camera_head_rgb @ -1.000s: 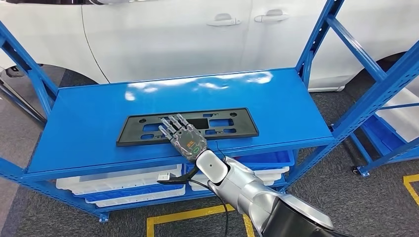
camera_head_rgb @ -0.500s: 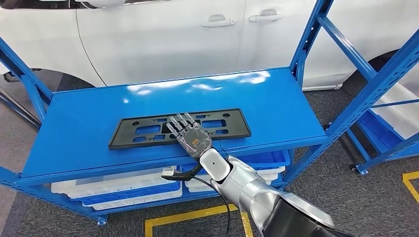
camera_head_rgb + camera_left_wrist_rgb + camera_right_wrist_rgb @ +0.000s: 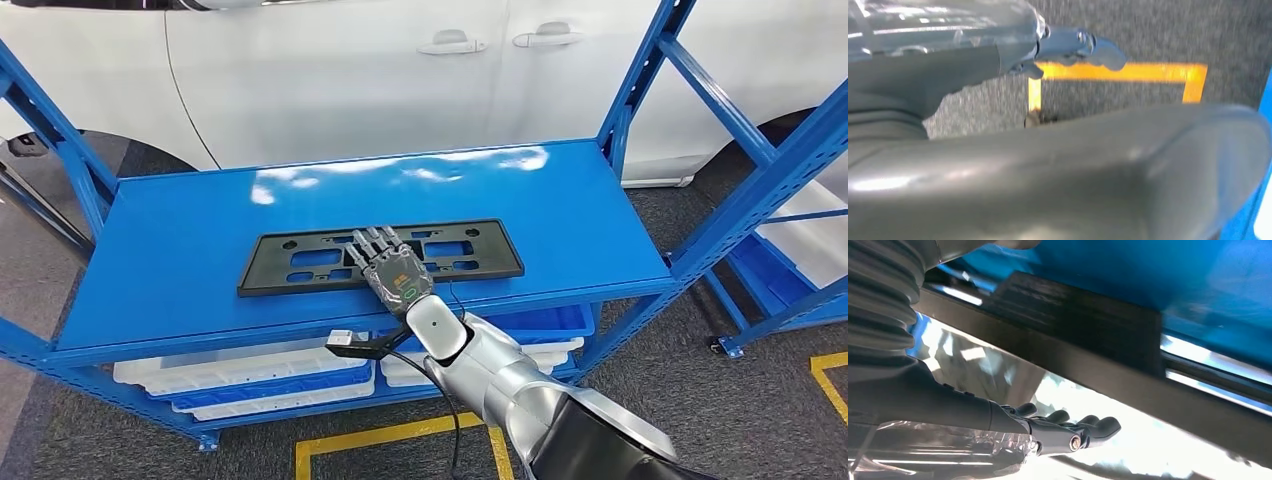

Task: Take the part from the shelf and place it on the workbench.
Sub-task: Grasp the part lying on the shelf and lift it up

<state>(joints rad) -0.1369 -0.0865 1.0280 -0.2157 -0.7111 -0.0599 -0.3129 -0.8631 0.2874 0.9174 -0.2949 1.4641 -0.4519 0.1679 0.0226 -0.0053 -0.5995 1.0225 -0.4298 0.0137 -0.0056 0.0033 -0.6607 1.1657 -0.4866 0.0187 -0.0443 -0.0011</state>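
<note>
Blue steel shelf (image 3: 180, 260) across the head view, standing before a white car (image 3: 330, 80). Black plastic number-plate holder (image 3: 290, 268) flat on the shelf's top deck, nearer the front edge than the back, long side along that edge. Right hand (image 3: 392, 272) over the plate holder's middle, palm down, fingers (image 3: 372, 240) stretched and slightly apart, gripping nothing; touching or hovering: cannot tell. Under the top deck, white trays (image 3: 240, 375) on the lower level. Right of the shelf, a second blue rack (image 3: 790, 250). Left hand (image 3: 1083, 47) over grey floor and a yellow floor line (image 3: 1128, 72), nothing visibly held; grip state: cannot tell.
</note>
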